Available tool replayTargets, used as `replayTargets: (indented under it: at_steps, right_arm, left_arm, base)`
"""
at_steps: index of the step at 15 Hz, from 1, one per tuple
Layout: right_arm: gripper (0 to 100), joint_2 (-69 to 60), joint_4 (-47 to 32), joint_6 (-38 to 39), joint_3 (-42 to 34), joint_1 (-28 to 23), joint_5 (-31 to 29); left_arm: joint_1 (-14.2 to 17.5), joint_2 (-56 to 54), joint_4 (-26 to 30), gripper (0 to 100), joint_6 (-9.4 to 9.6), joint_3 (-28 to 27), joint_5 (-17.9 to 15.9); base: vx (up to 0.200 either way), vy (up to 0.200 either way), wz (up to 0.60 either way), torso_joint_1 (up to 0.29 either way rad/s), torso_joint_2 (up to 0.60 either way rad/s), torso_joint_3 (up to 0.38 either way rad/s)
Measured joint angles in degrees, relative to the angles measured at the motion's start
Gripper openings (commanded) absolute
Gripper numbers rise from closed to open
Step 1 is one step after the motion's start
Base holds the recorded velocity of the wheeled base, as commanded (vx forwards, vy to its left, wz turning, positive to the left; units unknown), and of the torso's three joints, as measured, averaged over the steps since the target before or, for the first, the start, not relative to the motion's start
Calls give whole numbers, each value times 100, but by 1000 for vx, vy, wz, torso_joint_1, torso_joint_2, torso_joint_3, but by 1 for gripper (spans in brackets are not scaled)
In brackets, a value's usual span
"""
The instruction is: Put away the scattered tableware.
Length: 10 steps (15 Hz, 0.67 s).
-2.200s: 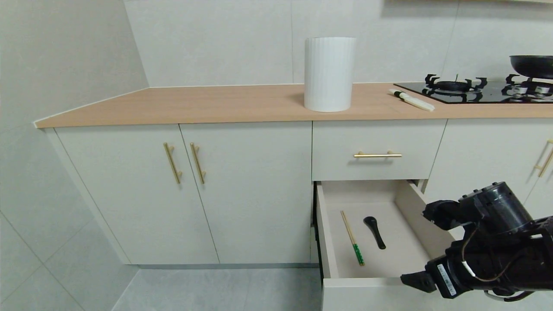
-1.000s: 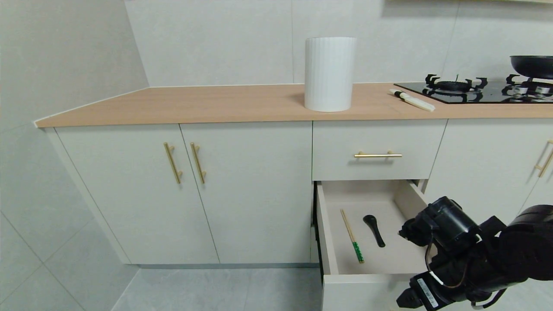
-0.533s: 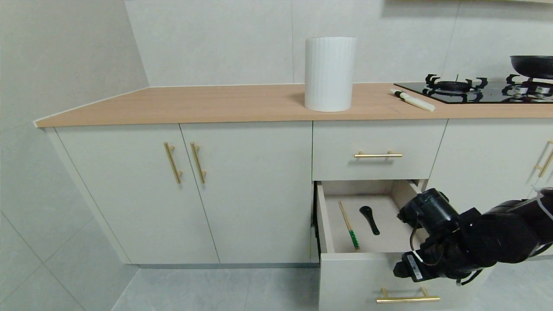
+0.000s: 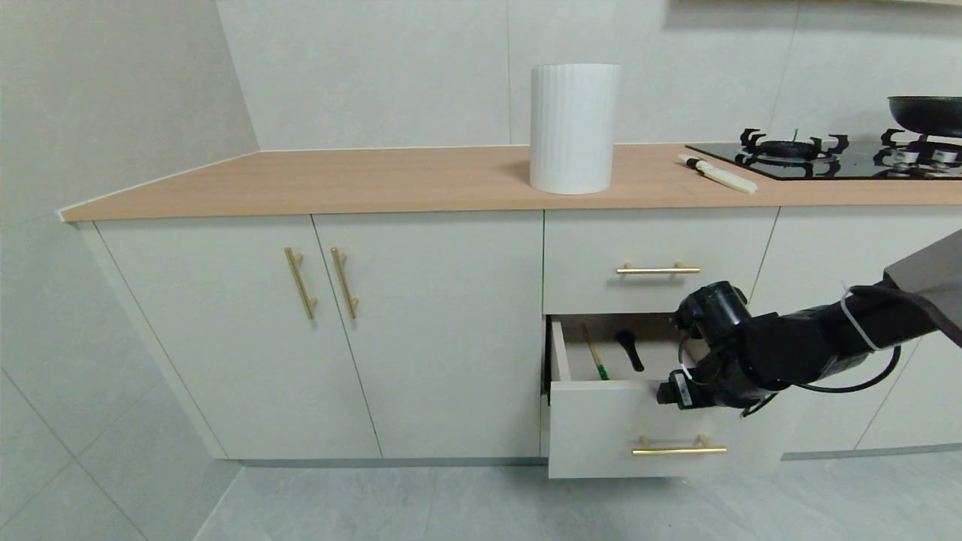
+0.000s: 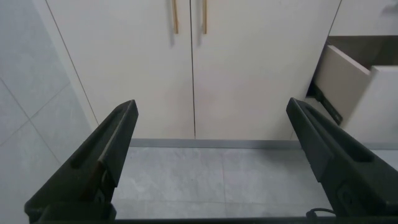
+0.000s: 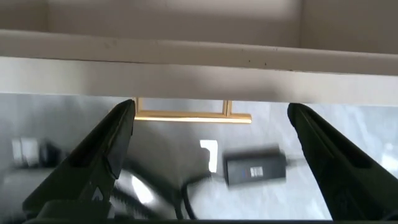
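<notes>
The lower drawer [image 4: 601,424] stands a short way out of the cabinet. Inside it lie a pair of wooden chopsticks with green ends [image 4: 594,361] and a black spoon [image 4: 630,350], the green ends partly hidden by the drawer front. My right gripper [image 4: 667,394] rests against the drawer front just above its gold handle [image 4: 679,449]. In the right wrist view the right gripper [image 6: 205,155] is open, with the drawer's top edge [image 6: 199,68] and the handle [image 6: 193,116] close in front. My left gripper [image 5: 211,155] is open and low, facing the cabinet doors [image 5: 186,62].
On the wooden counter [image 4: 338,180] stand a tall white ribbed canister [image 4: 574,128] and a white-handled utensil [image 4: 715,173]. A gas hob [image 4: 827,154] carries a black pan [image 4: 924,113]. The upper drawer [image 4: 657,259] is closed. Grey floor tiles [image 5: 205,180] lie below.
My right arm has moved down and toward the cabinet, and the drawer has slid from wide open to only a short way out. The chopsticks and spoon went in with it.
</notes>
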State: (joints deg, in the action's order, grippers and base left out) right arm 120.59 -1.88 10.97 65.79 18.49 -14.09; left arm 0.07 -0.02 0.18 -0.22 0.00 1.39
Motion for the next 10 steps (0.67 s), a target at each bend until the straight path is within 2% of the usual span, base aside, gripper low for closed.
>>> replayTargets:
  at_steps: [5, 8, 10]
  right_arm:
    - [100, 642, 433, 49, 733, -22, -74]
    - [100, 959, 1410, -9, 890, -100, -85]
    - [100, 1133, 1446, 22, 1000, -119, -90]
  left_arm:
    - [0, 0, 0, 100, -2, 0, 2]
    - [0, 0, 0, 100, -2, 0, 2]
    - [0, 0, 0, 100, 0, 0, 5]
  base:
    - [0, 0, 0, 0, 0, 0]
    - [0, 0, 0, 0, 0, 0]
    - [0, 0, 0, 0, 0, 0]
